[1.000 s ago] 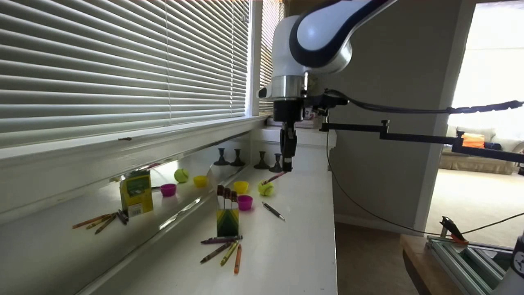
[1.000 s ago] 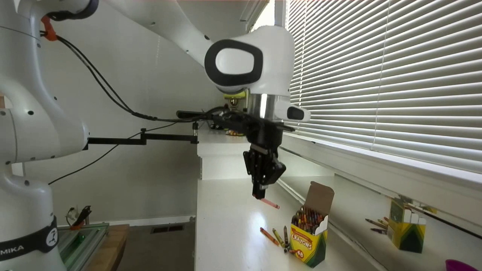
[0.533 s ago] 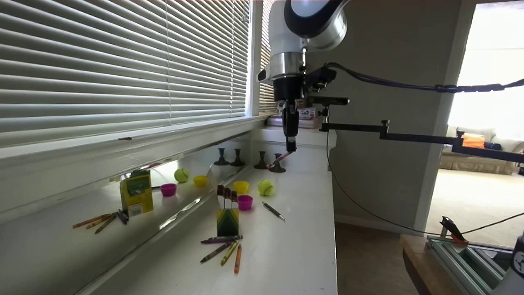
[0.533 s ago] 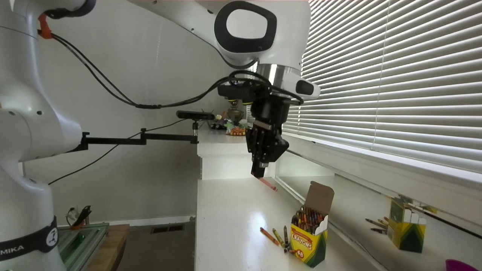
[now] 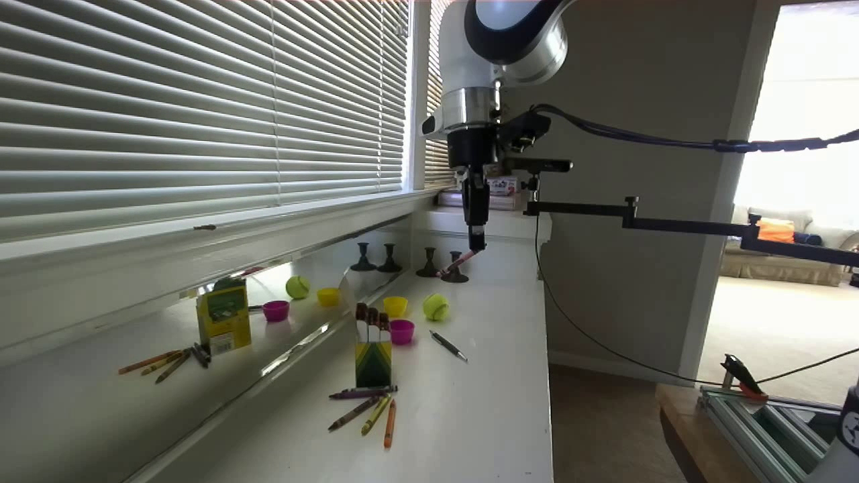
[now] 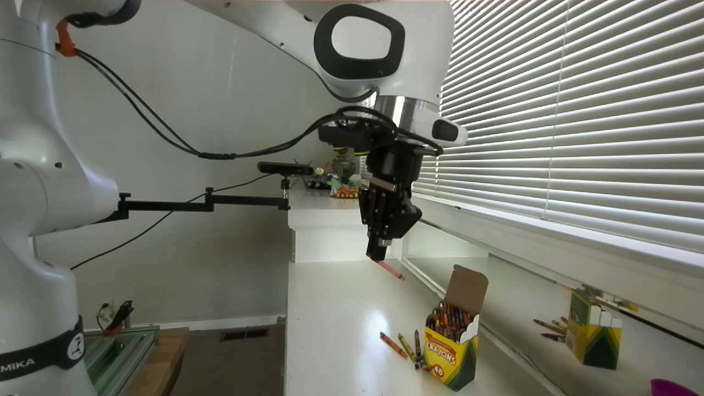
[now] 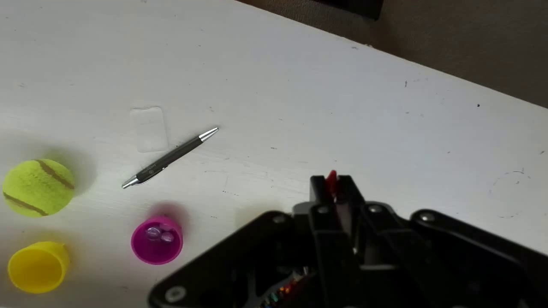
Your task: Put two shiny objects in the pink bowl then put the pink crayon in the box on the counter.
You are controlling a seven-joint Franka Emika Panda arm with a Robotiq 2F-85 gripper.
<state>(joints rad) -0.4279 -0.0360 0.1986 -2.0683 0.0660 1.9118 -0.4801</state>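
My gripper (image 5: 477,247) is shut on the pink crayon (image 5: 458,263) and holds it tilted, well above the counter. In an exterior view the gripper (image 6: 376,257) stands higher than the box, and the crayon (image 6: 392,270) slants down toward the mirror side. In the wrist view the crayon's red tip (image 7: 332,182) shows between the fingertips. The box (image 6: 452,357) stands upright on the counter, lid open, full of crayons. It also shows in an exterior view (image 5: 373,365). The pink bowl (image 7: 156,256) holds shiny clear pieces (image 7: 153,233); it stands behind the box in an exterior view (image 5: 402,333).
A pen (image 7: 171,157), a clear flat piece (image 7: 150,130), a tennis ball (image 7: 38,188) and a yellow bowl (image 7: 38,267) are on the counter. Loose crayons (image 5: 376,412) lie by the box. Candle holders (image 5: 429,263) stand at the back. A mirror (image 5: 221,376) runs along the wall.
My gripper has risen with the crayon since a second ago, and the crayon now slants more steeply. Over the last half second it has hardly moved.
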